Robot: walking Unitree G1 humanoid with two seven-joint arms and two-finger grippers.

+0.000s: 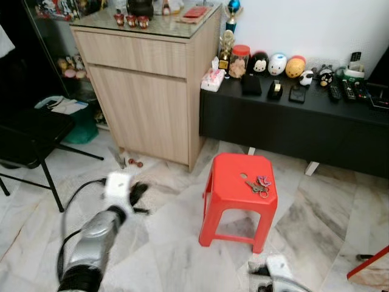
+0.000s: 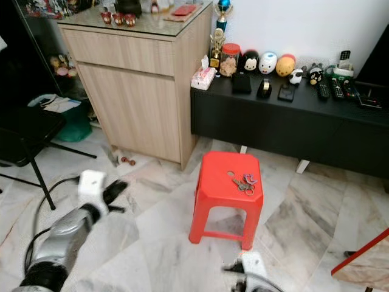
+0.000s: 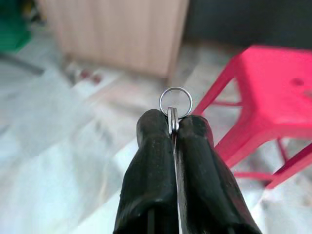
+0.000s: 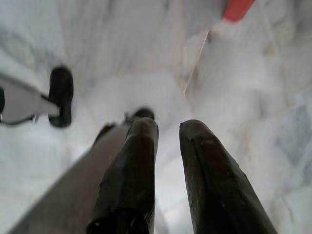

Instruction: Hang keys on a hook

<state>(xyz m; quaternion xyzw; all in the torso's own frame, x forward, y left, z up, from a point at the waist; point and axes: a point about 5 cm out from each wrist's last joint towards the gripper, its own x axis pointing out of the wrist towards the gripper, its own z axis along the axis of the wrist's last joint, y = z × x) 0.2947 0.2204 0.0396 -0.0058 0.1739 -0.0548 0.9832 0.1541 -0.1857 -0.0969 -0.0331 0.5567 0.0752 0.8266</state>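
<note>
Your left gripper (image 3: 173, 129) was pinched shut on a key ring (image 3: 175, 102) poking beyond its fingertips, while the keys (image 1: 260, 185) lay on the red stool (image 1: 234, 176) to its right, nearer your slightly parted right gripper (image 4: 168, 127).

A bright red stool (image 1: 239, 182) stands at the centre on a white floor (image 1: 170, 243) veined with grey and brown marbling. At upper left a pale wood-grain cabinet (image 1: 143, 97) adjoins a matt black console (image 1: 292, 125) at upper right. The left gripper (image 3: 173, 127) has glossy black fingers pinching a silver key ring (image 3: 175, 102).
</note>
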